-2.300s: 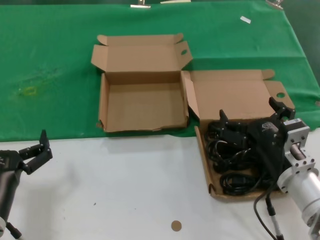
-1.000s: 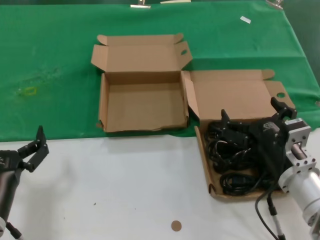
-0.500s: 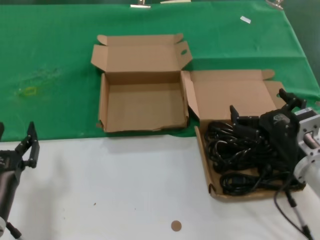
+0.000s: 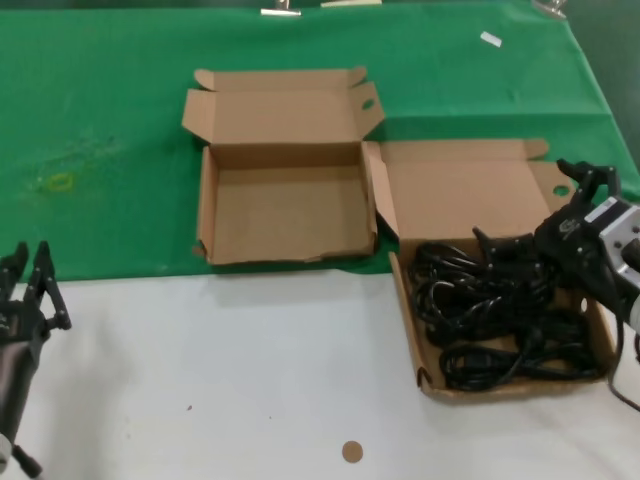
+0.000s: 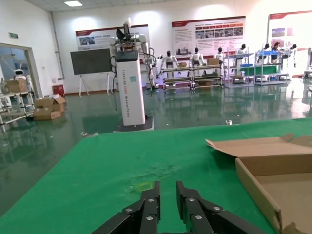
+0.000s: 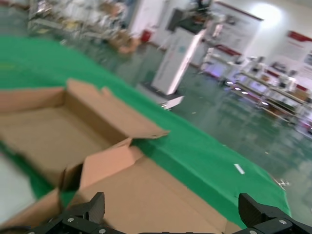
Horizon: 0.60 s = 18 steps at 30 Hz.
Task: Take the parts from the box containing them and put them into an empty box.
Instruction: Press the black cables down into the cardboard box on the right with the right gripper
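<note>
Head view: the empty box [image 4: 285, 215] is sitting open on the green cloth [image 4: 100, 120], just beside the box containing them [image 4: 470, 200], whose near half is lying on the white tabletop [image 4: 220, 380] with the parts [image 4: 500, 325] heaped inside as a black tangle too dense to separate. The right gripper [image 4: 540, 205] is hovering over that box's far right side, fingers spread wide and empty, its arm cut off at the frame edge. The left gripper [image 4: 28, 285] is waiting at the near left, fingers nearly together around nothing, its arm cropped too.
</note>
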Motion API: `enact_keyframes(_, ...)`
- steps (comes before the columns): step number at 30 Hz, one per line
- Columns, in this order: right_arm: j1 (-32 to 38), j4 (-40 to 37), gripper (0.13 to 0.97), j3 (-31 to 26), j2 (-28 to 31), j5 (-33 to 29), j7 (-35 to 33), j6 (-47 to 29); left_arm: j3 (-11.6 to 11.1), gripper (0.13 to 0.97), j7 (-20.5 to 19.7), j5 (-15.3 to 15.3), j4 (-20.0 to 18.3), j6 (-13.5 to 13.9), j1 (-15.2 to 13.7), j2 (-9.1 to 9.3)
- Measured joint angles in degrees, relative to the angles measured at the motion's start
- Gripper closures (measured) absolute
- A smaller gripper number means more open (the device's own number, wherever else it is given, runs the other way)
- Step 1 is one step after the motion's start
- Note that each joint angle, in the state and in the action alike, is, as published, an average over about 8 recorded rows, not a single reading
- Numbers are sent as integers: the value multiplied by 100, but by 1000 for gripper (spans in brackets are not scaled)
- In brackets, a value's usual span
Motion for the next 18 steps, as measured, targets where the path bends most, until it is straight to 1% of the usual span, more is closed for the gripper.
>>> enact_keyframes(2,279,21,129,-418,276,140,-102,-67,0,851,0,0,0,0,0,0)
enact_keyframes(5,740,44,129,-1069,653,204,-167,-270,0,872,0,0,0,0,0,0)
enact_keyframes(7,1031,44,129,-1445,868,80,-127,-493,0,894,0,-1,0,0,0,0)
enact_keyframes(9,1258,27,129,-1703,1032,-186,-22,-780,0,915,0,-1,0,0,0,0)
enact_keyframes(11,1411,-1,129,-1835,1148,-551,123,-1118,0,937,0,-1,0,0,0,0)
enact_keyframes(13,1484,-36,129,-1844,1217,-944,267,-1481,0,939,0,-1,0,0,0,0)
enact_keyframes(18,1477,-140,129,-1576,1236,-1759,503,-2339,0,949,0,-1,0,0,0,0)
